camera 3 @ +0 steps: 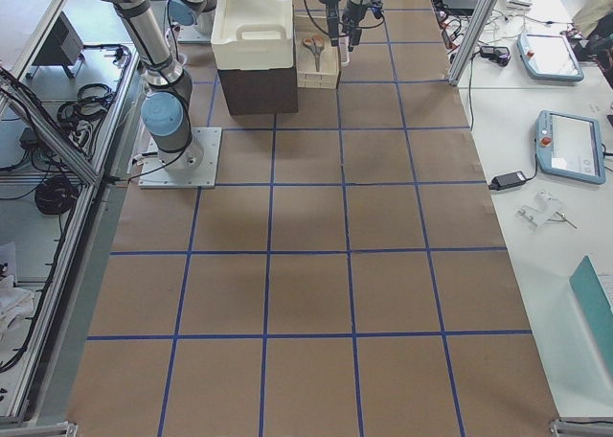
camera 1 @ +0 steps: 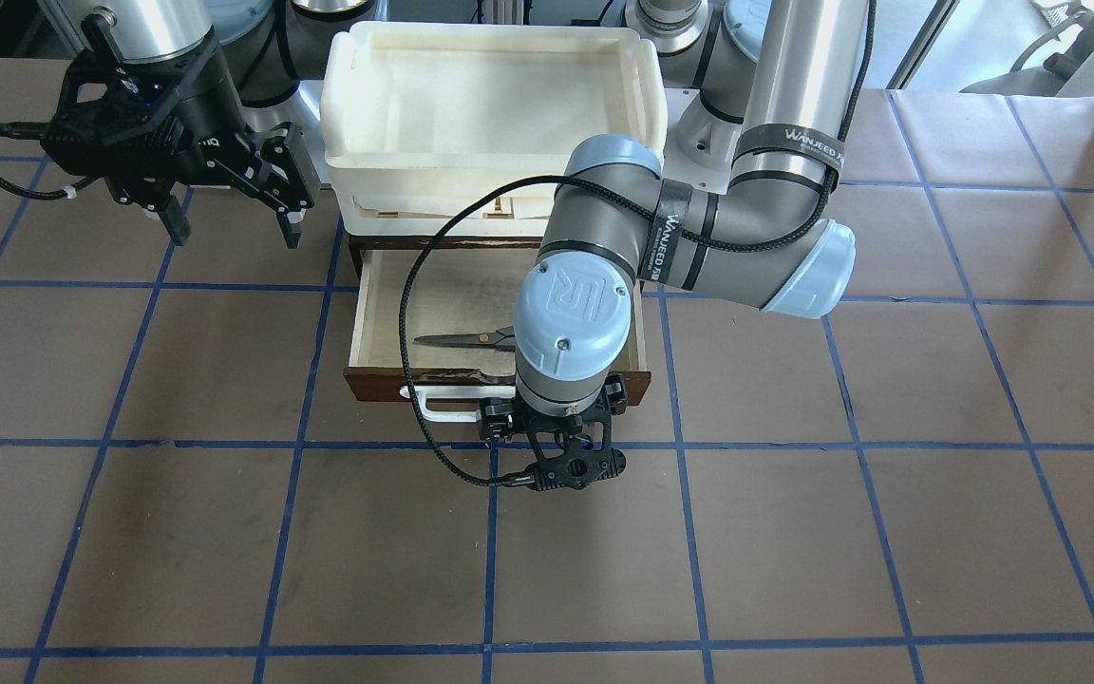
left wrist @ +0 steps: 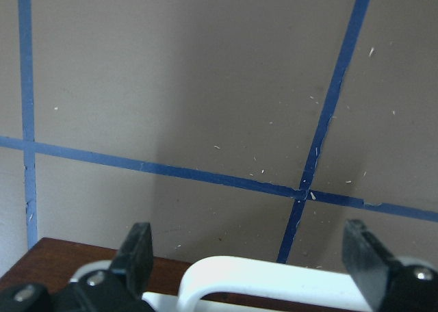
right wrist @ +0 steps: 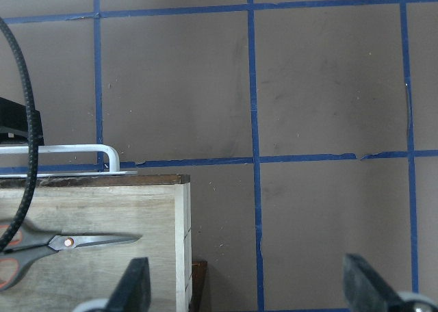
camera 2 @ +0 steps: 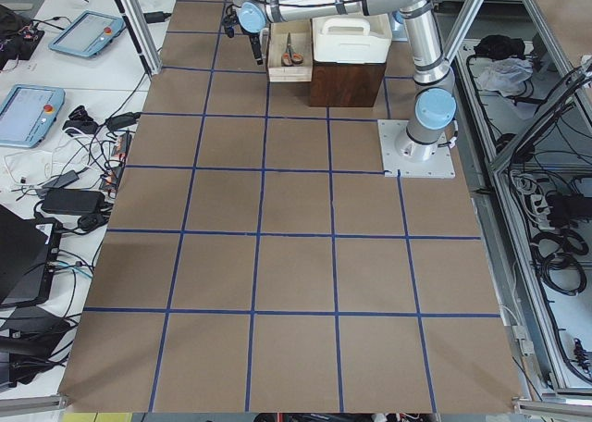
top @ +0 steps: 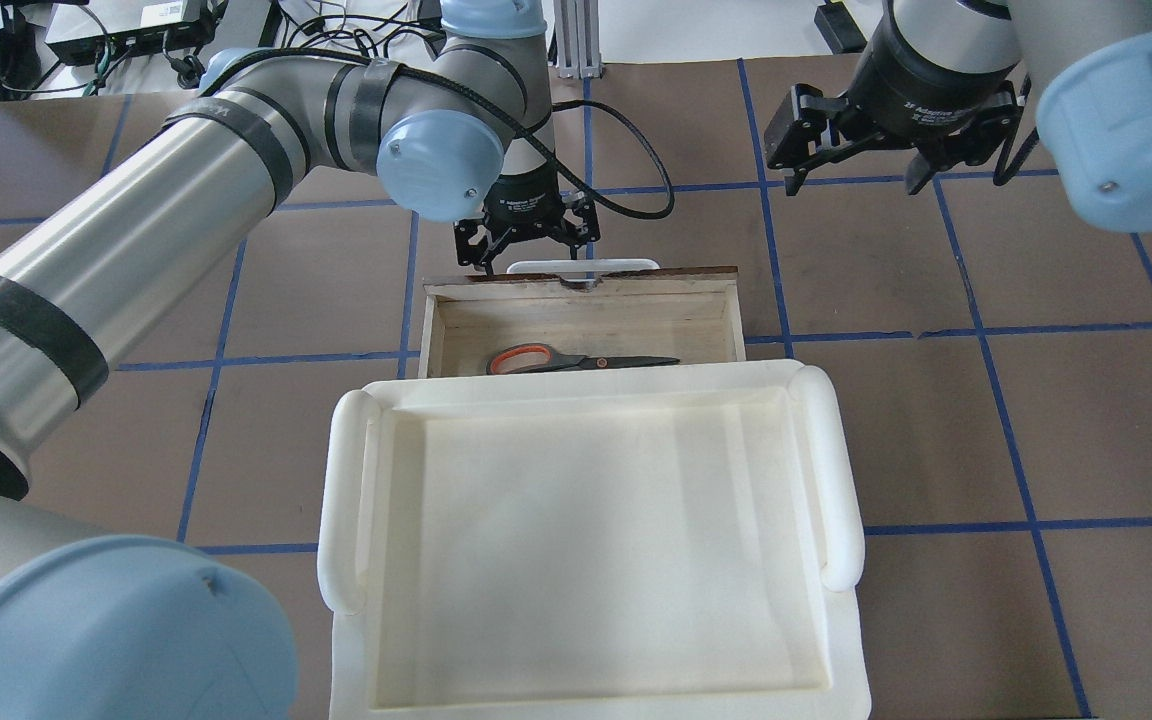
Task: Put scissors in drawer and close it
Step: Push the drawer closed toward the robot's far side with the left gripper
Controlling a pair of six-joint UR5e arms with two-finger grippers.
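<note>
The drawer (top: 636, 322) is standing pulled out. The right pincer (top: 853, 170) is hovering aside, fingers apart. The left pincer (left wrist: 248, 247), also spread, is seemingly straddling the handle (top: 581, 265), needing a square, level push inward. The scissors (top: 576, 360) are lying inside.

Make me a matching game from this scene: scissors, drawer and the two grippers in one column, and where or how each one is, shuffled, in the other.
Column one
1. scissors
2. drawer
3. left gripper
4. right gripper

Column two
A. open, hanging over bare table off to one side
B. pulled out
C. open, fingers either side of the white handle
D. lying flat on pale wood inside the drawer

Pairs: 1-D, 2-B, 3-C, 4-A
</note>
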